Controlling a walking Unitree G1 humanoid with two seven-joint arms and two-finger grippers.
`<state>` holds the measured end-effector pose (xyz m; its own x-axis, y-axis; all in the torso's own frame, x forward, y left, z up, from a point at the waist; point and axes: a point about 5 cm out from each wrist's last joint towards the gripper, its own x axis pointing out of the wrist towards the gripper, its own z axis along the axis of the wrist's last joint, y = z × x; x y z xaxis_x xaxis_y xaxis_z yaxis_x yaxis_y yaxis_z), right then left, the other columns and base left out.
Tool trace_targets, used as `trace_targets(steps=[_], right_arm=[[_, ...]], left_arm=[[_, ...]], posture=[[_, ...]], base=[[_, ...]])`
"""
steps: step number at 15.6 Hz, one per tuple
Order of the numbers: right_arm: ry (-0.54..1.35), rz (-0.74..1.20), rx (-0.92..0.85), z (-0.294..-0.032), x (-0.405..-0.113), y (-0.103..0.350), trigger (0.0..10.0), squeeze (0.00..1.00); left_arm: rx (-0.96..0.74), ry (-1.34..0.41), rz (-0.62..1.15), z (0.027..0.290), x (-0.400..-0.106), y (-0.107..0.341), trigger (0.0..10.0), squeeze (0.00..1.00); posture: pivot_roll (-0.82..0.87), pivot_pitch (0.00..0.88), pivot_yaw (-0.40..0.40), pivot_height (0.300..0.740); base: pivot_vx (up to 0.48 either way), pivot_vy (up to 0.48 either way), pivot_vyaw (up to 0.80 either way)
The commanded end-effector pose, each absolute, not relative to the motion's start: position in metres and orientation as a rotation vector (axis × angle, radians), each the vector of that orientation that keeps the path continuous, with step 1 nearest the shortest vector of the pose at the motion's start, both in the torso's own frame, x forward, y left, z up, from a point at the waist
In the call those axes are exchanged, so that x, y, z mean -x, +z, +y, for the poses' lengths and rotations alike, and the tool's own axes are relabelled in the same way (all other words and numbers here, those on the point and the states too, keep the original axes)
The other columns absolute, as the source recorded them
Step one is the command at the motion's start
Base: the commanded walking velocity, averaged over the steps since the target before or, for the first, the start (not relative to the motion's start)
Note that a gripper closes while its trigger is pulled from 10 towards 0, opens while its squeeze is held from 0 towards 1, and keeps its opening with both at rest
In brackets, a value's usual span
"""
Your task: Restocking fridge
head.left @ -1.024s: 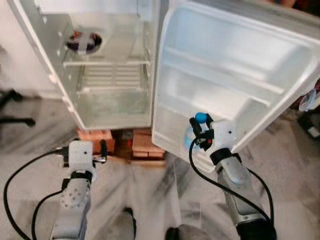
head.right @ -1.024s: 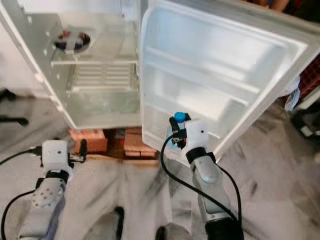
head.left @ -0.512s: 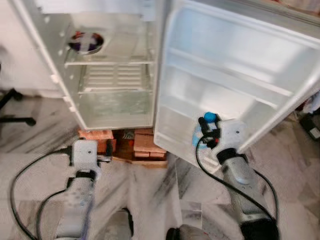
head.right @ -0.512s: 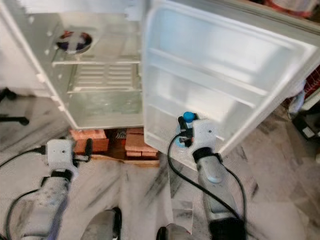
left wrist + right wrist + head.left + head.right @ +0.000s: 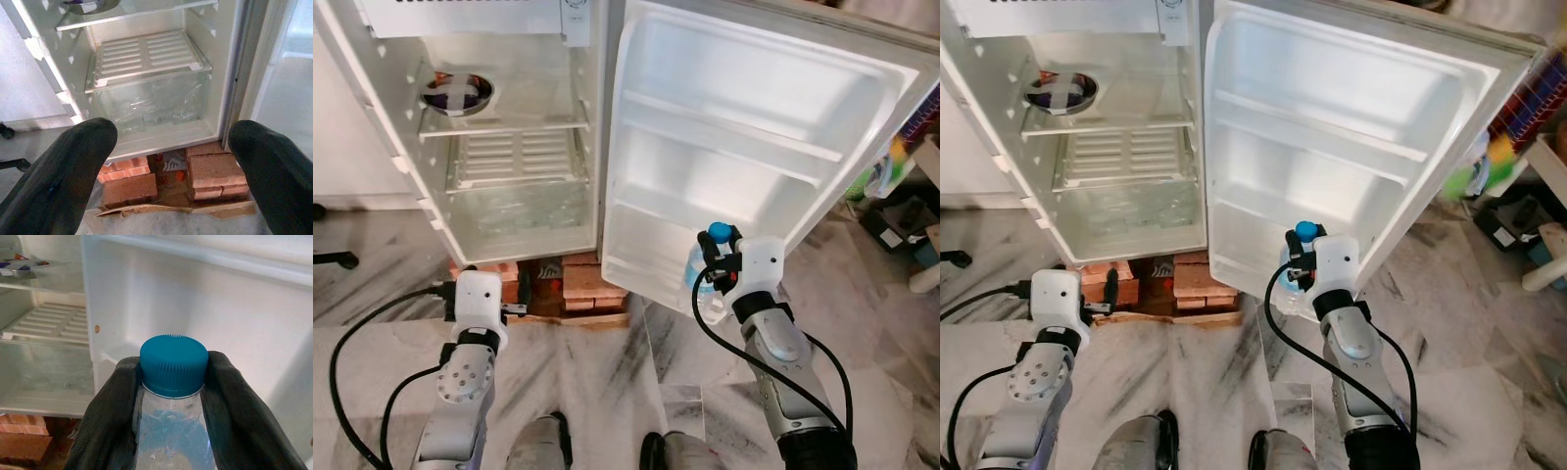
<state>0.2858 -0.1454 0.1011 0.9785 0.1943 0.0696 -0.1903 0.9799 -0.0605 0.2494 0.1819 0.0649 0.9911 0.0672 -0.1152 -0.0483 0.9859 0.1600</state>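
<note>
Bottle (image 5: 172, 431): clear plastic with blue cap (image 5: 719, 233), upright, just in front of the open fridge door (image 5: 754, 127), level with its lowest door shelf (image 5: 656, 262).
Right tool (image 5: 717, 266): clamped on the bottle's neck, fingers (image 5: 115, 406) pressing both sides just under the cap.
Left tool (image 5: 514, 294): spread wide, empty, low in front of the fridge (image 5: 499, 147), pointing at the crisper drawer (image 5: 146, 93) and the bricks (image 5: 132, 183) beneath.
Handling: probably water-filled, so moderately heavy; thin walls likely to dent and slip under squeeze.
Best hold: neck ridge below the cap, stiffest part; likely to swing if tilted.
Risk: base catching the shelf lip.
</note>
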Motion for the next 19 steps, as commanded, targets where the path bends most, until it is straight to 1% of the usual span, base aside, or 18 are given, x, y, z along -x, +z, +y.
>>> trace_targets(steps=[1,4,7,10,19], right_arm=[[0.171,-0.100,0.059,-0.1501,-0.2879,0.1065,10.0,0.00],[0.174,-0.104,0.062,-0.1495,-0.2879,0.1069,10.0,0.00],[0.172,-0.102,0.063,-0.1501,-0.2879,0.1066,10.0,0.00],[0.173,-0.099,0.066,-0.1503,-0.2870,0.1056,10.0,0.00],[0.173,-0.099,0.072,-0.1505,-0.2883,0.1060,10.0,0.00]], left_arm=[[-0.147,0.047,0.116,0.1803,-0.2490,0.0646,10.0,0.00],[-0.148,0.039,0.116,0.1787,-0.2483,0.0646,10.0,0.00],[-0.144,0.036,0.116,0.1777,-0.2481,0.0643,10.0,0.00],[-0.149,0.037,0.121,0.1781,-0.2474,0.0630,10.0,0.00],[-0.146,0.028,0.117,0.1763,-0.2485,0.0636,10.0,0.00]], posture=[[0.13,0.141,-0.076,0.740],[0.13,0.147,-0.076,0.740],[0.13,0.149,-0.077,0.740],[0.13,0.153,-0.077,0.740],[0.13,0.159,-0.077,0.740]], base=[[0.000,0.000,-0.58],[0.273,0.000,-0.55],[0.275,0.000,0.00],[0.000,0.000,0.00],[0.280,0.000,0.00]])
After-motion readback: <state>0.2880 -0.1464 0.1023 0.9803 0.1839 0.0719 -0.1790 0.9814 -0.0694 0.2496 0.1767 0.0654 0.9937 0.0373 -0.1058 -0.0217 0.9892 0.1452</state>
